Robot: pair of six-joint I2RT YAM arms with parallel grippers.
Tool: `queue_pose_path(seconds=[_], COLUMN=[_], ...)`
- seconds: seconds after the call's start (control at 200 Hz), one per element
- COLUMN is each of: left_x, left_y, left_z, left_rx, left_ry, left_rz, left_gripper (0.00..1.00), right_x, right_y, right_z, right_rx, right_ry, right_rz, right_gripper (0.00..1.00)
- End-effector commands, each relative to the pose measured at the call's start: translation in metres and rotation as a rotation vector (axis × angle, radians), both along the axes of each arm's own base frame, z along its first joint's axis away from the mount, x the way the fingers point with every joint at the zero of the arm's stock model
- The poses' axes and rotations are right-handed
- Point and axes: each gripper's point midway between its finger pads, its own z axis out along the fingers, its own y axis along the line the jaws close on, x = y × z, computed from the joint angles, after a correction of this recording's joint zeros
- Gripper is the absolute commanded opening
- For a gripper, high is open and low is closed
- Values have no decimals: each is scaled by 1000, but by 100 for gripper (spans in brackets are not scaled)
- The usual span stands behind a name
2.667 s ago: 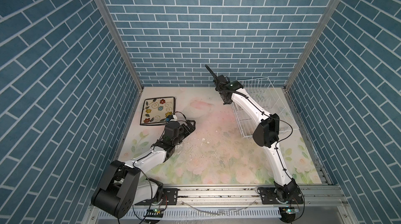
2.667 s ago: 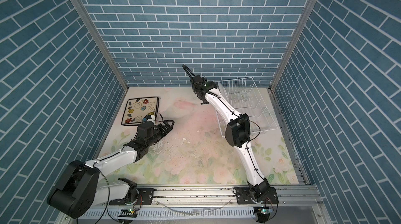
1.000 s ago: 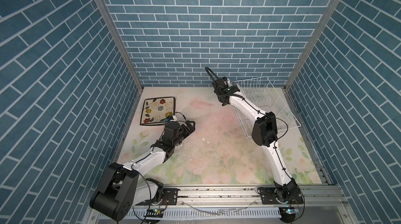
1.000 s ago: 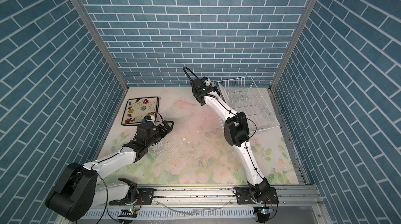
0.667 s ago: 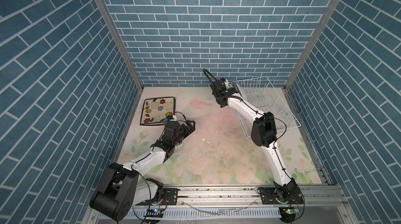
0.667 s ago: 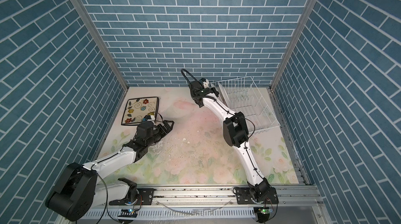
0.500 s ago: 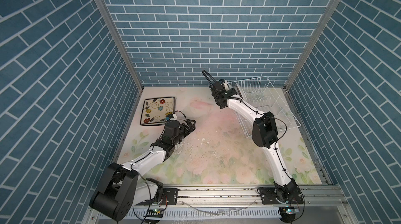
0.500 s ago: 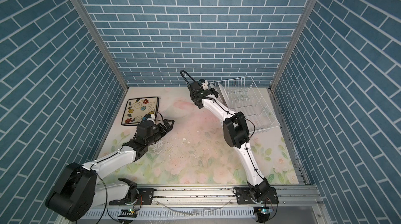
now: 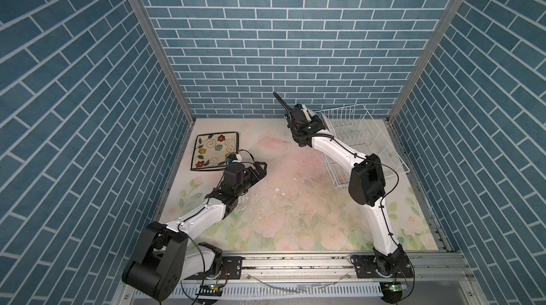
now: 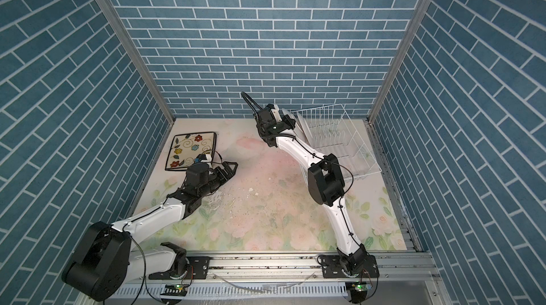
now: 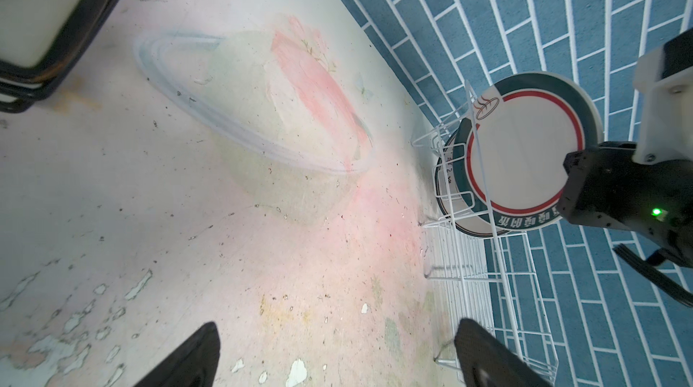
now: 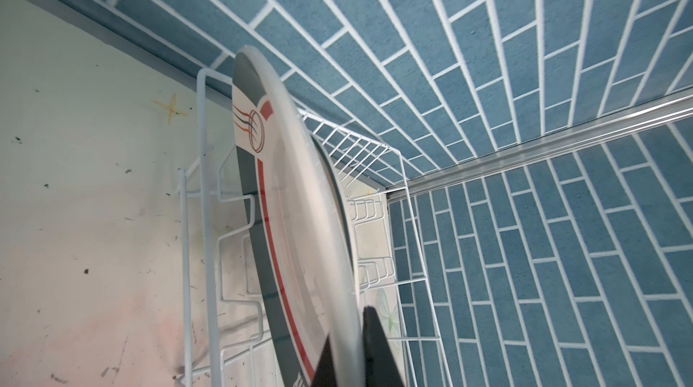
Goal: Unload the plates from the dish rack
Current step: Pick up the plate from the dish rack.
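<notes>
We see the flower-printed table (image 9: pixel 295 214) with the wire dish rack (image 9: pixel 375 138) at its far right corner. A square flowered plate (image 9: pixel 214 151) lies flat at the far left. Our right gripper (image 12: pixel 348 355) is clamped on the rim of a round plate (image 11: pixel 525 152), which it is lifting on edge out of the rack's left end. A second round plate (image 11: pixel 455 179) stands just behind it. Our left gripper (image 9: pixel 260 167) sits near the square plate, jaws wide apart, holding nothing.

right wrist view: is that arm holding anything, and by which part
The right end effector is shut on the rim of a round green-and-red-banded plate, which it is lifting on edge out of the dish rack.
</notes>
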Motion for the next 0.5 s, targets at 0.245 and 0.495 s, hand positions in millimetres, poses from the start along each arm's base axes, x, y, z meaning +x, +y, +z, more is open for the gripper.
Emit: queue_pose_path(seconds=[0.245, 0.495], left_x=[6, 9], left_y=[-8, -7], left_z=[7, 14], left_rx=[15, 26], left_ry=[-27, -50], left_rz=[-40, -51], left_gripper=[100, 100], right_x=[-31, -55], right_y=[9, 16], right_z=[79, 107], right_rx=[78, 171], right_ry=[-154, -170], right_rz=[39, 91], right_gripper=[0, 0])
